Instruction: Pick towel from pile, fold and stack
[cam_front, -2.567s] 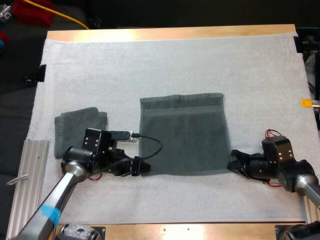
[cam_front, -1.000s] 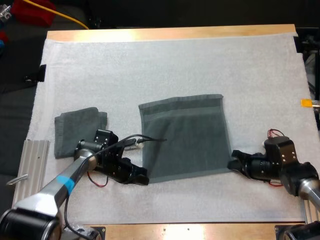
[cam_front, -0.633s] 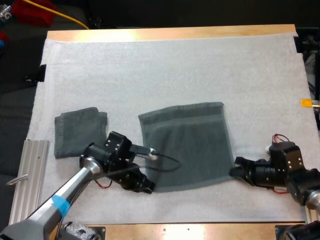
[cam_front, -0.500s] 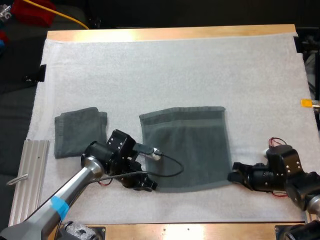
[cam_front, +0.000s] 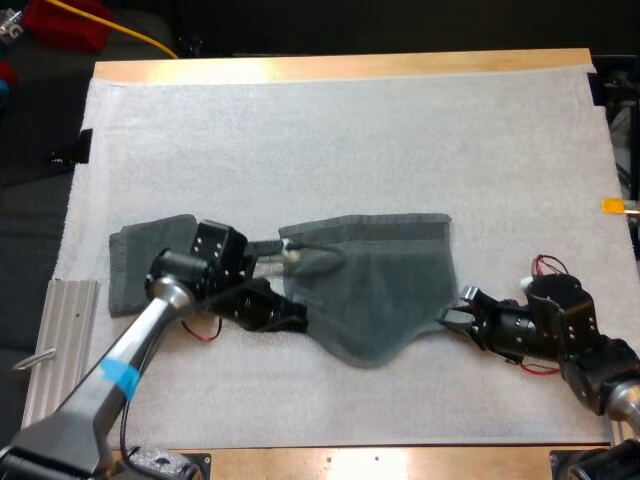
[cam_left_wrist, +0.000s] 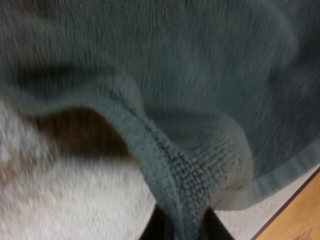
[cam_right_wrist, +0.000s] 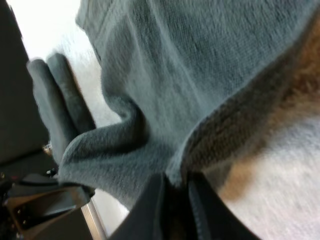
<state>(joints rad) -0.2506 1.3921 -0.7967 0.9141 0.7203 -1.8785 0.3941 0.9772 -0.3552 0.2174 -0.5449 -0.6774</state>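
White mat (cam_front: 340, 130) covers nearly all of the wooden table (cam_front: 340, 66) in the high view; bare wood shows as strips along top & bottom of frame. Your towel (cam_front: 385, 280) sits just right of centre. Its far hem lies flat on the mat and its near edge sags to a point btwn the two grippers. Left gripper (cam_front: 297, 320) is at the towel's lower-left corner, right gripper (cam_front: 450, 316) at its lower-right corner.

Left wrist view: the towel (cam_left_wrist: 175, 75) edge bunches into a ridge running down btwn the two black fingers (cam_left_wrist: 159, 227), which pinch it from both sides. Right wrist view: same story, fingers (cam_right_wrist: 150, 210) clamped on a corner of the towel (cam_right_wrist: 190, 60), cloth draping away over the mat.

Other stuff: a folded towel (cam_front: 135, 255) lies left of centre, apart from the spread one. The left arm's wrist overlaps its right edge, so you can't see that side. The right wrist view also catches the folded towel (cam_right_wrist: 57, 100) beyond the hanging cloth. Metal rail (cam_front: 62, 340) sits at lower left of frame, at the mat's left edge. Red object (cam_front: 65, 22) & yellow cable (cam_front: 130, 35) are at upper left, beyond the table.
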